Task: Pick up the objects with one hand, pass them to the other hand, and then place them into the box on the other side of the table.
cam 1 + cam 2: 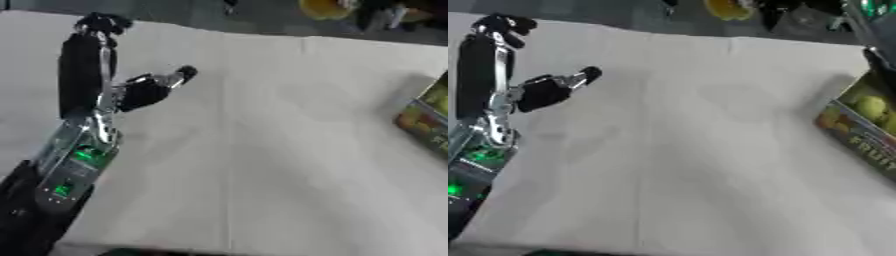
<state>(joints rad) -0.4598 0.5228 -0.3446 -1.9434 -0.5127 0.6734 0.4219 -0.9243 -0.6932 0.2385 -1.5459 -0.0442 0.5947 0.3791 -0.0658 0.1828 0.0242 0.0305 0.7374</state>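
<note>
- Left: your robot's left hand (105,75), black with silver metal links, comes in from the lower left on a forearm (74,160) showing green lights. The palm stands upright in the view, and the fingers bend over to the right at its top; the thumb (162,82) juts out to the right, well apart from them. The hand is spread and holds nothing.
- Centre: you see a white cloth-covered table (262,150), matte and smooth, with faint creases running from the near edge to the far edge. No loose object to pick up can be made out on it.
- Right: the task's printed cardboard box (859,125), dark-sided with pictures of yellow-green and orange fruit, sits askew at the table's right edge. Pale letters run along its near side; they seem to read "FRUIT", though the blur leaves that uncertain. Round yellow-green fruit lies inside it.
- Far edge: a rounded yellow thing (325,7) stands beyond the table; its kind cannot be told.
</note>
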